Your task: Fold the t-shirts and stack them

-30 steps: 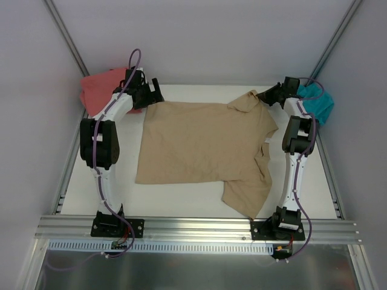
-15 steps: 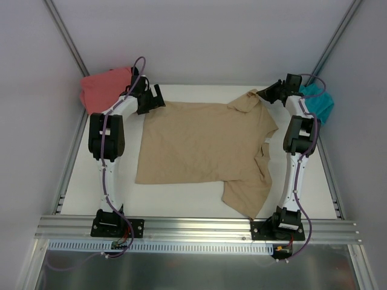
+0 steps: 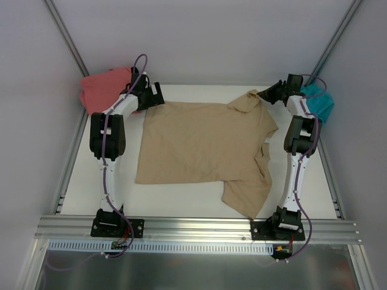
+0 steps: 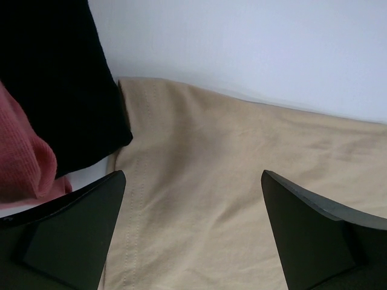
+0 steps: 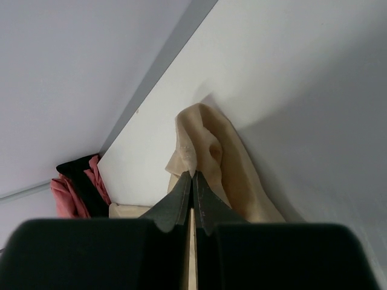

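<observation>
The tan t-shirt [image 3: 199, 142] lies spread on the white table, one sleeve trailing toward the near right. My left gripper [image 3: 152, 98] hovers open over its far left corner; in the left wrist view the wide-apart fingers [image 4: 72, 229] frame the stitched hem of the tan cloth [image 4: 242, 139], left gripper [image 4: 192, 175] holding nothing. My right gripper [image 3: 264, 95] is shut on the shirt's far right corner, the pinched tan fold [image 5: 208, 142] bunching just past the right gripper [image 5: 193, 175]. The coral-pink t-shirt [image 3: 103, 87] and black t-shirt [image 4: 54, 78] sit at the far left, the teal t-shirt [image 3: 320, 103] at the far right.
Grey walls and angled metal posts [image 3: 66, 42] close in the table's back and sides. An aluminium rail [image 3: 193, 226] carrying both arm bases runs along the near edge. The coral and black pile [image 5: 75, 184] lies close beside the left gripper.
The left arm has lowered and its open gripper has shifted slightly right, onto the tan shirt's far left corner. The right gripper has stayed shut on the far right corner.
</observation>
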Controlling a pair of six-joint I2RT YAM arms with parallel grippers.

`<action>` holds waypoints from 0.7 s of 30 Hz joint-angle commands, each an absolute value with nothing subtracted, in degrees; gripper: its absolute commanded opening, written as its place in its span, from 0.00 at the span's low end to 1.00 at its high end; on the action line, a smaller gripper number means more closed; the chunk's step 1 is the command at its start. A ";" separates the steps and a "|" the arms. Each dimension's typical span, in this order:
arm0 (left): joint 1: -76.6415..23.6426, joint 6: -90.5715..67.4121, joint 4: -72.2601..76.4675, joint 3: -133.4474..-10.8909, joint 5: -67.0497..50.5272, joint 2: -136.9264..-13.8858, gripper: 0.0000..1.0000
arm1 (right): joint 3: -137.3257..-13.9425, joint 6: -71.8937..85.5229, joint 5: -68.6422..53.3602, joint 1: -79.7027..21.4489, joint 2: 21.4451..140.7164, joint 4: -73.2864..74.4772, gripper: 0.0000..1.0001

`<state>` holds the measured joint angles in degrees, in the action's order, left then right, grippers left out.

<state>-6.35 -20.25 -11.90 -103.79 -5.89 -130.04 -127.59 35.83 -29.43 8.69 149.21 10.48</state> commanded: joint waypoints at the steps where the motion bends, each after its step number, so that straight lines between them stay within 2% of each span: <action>1: -6.59 -17.84 -13.18 -105.73 -2.74 -130.87 0.98 | -128.15 34.89 -31.20 9.40 143.97 11.07 0.00; 16: -6.59 -18.37 -15.82 -110.39 2.55 -134.03 0.98 | -127.97 34.10 -31.90 9.75 143.17 12.13 0.00; 21: -6.59 -17.84 -19.24 -116.36 1.58 -137.54 0.98 | -127.88 34.01 -31.82 10.02 142.74 12.22 0.00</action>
<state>-6.39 -18.63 -17.06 -112.16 0.69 -135.90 -127.59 34.94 -30.59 9.34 148.07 11.86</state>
